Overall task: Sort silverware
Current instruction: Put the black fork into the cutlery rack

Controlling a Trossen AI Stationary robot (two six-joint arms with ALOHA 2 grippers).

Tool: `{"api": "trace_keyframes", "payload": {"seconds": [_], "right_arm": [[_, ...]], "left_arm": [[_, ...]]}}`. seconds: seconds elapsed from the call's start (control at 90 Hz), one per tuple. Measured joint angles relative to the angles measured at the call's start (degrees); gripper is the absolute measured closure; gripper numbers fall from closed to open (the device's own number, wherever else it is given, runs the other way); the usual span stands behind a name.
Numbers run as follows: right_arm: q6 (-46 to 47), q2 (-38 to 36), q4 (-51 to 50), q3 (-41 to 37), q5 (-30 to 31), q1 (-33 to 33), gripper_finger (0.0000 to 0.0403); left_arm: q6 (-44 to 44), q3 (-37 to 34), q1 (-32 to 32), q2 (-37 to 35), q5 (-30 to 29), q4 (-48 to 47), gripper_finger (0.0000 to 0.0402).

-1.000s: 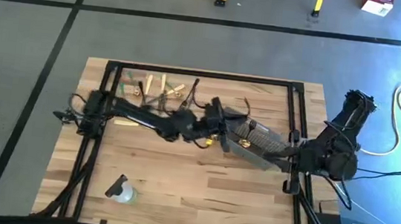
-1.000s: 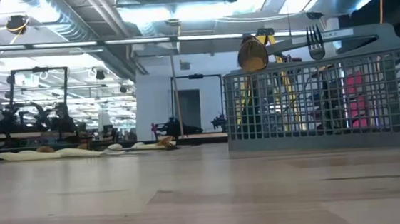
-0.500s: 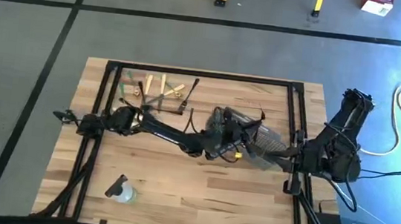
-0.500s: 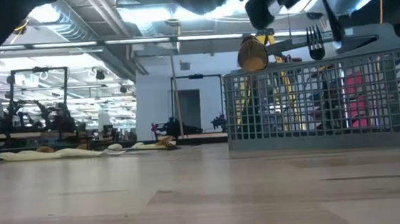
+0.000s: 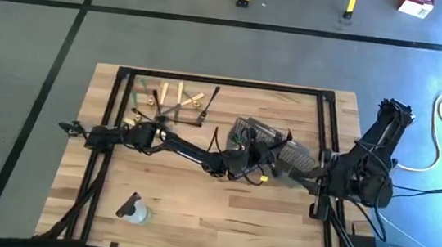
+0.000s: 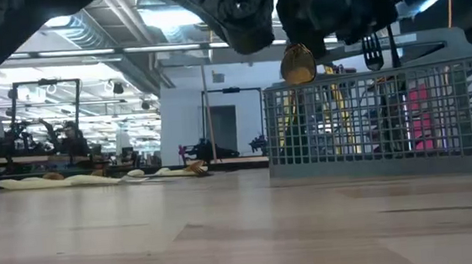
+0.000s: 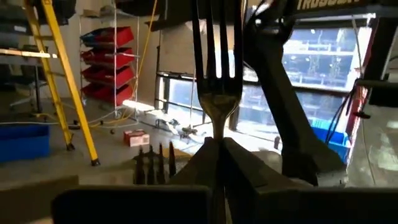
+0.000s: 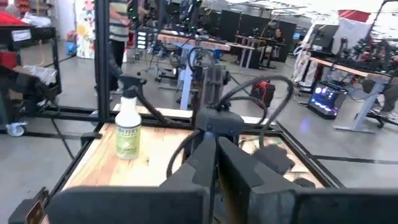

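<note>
The left gripper (image 5: pixel 260 162) is clamped on a silver fork (image 7: pixel 216 74) — tines up, handle down, long axis upright — and hangs over the grey wire-mesh basket (image 5: pixel 275 152) just right of the tabletop's (image 5: pixel 211 213) middle, so the drop, as I judge it, is straight down. The right gripper (image 8: pixel 214 163), fingers closed on nothing, waits at the basket's 3 o'clock side, while the unsorted silverware (image 5: pixel 175 102) lies well apart toward 10 o'clock.

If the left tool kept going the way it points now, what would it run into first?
Probably the grey wire-mesh basket: the left tool, shut on a silver fork, sits at the basket's edge in the high view. Depth is unclear.
</note>
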Motion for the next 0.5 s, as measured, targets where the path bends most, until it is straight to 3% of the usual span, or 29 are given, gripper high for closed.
{"api": "trace_keyframes", "payload": {"seconds": [0.3,0.5], "right_arm": [[0.26,1.32,0.02,-0.02,-1.62,-0.02,0.0403],[0.83,1.30,0.02,-0.02,-2.85,-0.02,0.0403]], "left_arm": [[7.03,-0.01,-0.56,0.85,-2.23,1.79,0.0400],[6.58,-0.02,-1.14,0.70,-4.16,1.08,0.0368]]}}
